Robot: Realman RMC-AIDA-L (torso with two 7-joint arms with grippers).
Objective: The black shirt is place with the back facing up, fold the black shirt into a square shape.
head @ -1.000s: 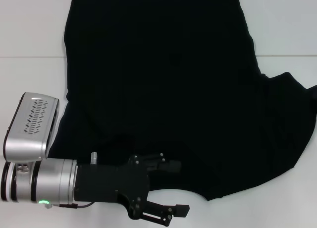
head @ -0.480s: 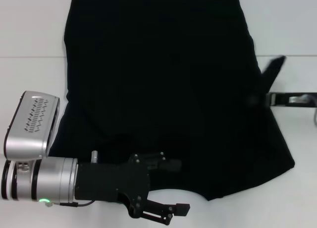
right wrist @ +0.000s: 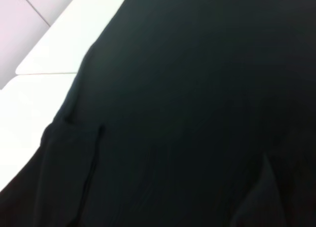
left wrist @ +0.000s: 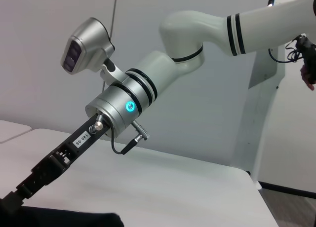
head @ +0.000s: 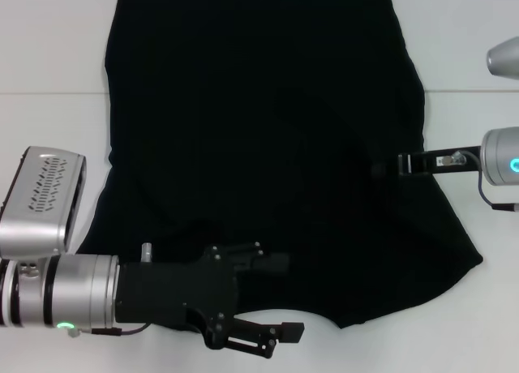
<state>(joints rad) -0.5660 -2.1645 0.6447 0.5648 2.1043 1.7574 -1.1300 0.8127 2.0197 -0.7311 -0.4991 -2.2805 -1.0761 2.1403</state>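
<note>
On white table (head: 49, 57), soft black shirt (head: 259, 130)

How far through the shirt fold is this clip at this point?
Early to midway. Looks done: the right sleeve no longer sticks out; the black shirt has a straighter right edge. In hand: the right gripper is over that folded side, and the left gripper, open, sits at the near hem. Left: the left side and folding lengthwise into a square.

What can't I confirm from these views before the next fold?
- Right gripper jaws: head view, black on the black shirt; left wrist view cuts the tip off.
- Shirt's far hem: cut by the head view's top edge.
- Left gripper jaws look open, but whether they touch cloth is unclear.
</note>
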